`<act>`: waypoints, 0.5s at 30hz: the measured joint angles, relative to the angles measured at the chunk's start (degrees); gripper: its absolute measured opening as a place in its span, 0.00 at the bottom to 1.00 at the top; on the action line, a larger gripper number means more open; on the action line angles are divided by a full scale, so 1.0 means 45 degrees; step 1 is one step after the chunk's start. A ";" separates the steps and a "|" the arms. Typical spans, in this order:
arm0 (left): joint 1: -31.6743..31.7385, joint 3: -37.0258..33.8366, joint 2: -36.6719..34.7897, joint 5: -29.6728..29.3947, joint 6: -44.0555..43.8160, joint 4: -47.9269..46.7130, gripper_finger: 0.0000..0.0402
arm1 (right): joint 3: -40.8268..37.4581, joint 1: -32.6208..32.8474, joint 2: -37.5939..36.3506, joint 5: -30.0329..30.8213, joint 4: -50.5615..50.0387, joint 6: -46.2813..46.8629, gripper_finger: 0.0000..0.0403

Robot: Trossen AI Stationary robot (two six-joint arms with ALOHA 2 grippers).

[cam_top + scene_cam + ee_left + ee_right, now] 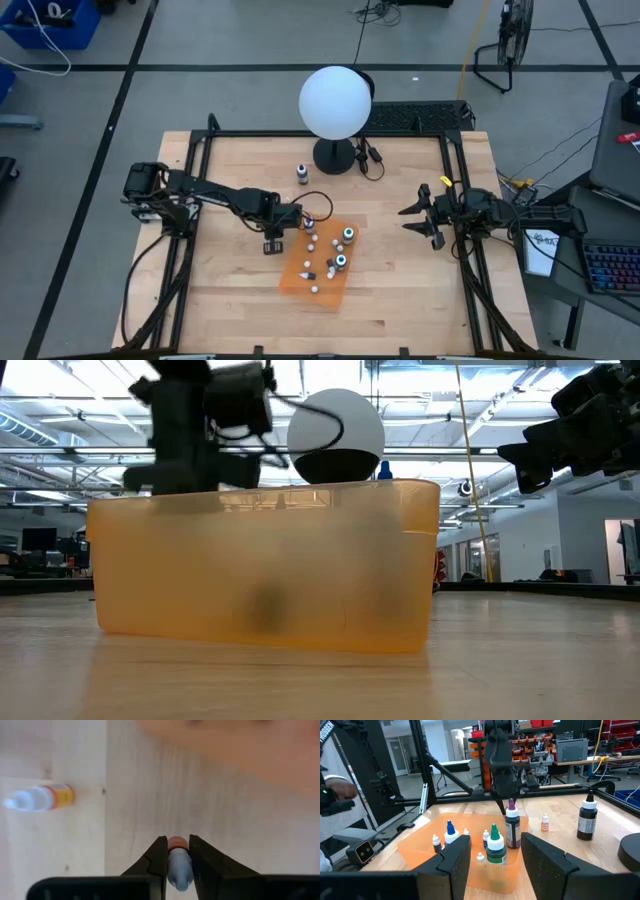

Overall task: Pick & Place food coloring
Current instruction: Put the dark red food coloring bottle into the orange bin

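Place: robotics lab / workshop hall.
Bench: wooden table (400, 280) framed w/ black rails, floor taped in lines.
Storage: red parts bins (540, 745) racked behind.
Desk gear: keyboard (610, 268) seen at side.
Ceiling: open trusses, strip lights (500, 420).

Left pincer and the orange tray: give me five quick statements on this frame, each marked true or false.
1. The left pincer is shut on a small bottle. True.
2. The right pincer holds a bottle. False: it hangs empty near the table's right edge, fingers apart.
3. Several bottles stand in the orange tray. True, among them a green-capped bottle.
4. The white globe lamp stands inside the tray. False: it stands on the table behind the tray, near the far edge.
5. A black bottle stands on the bare wood outside the tray. True.
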 joint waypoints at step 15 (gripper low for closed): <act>-0.1708 0.5196 -0.0019 -0.0442 0.0324 -0.2469 0.13 | 0.0001 0.0001 0.0000 0.0002 0.0000 0.0000 0.41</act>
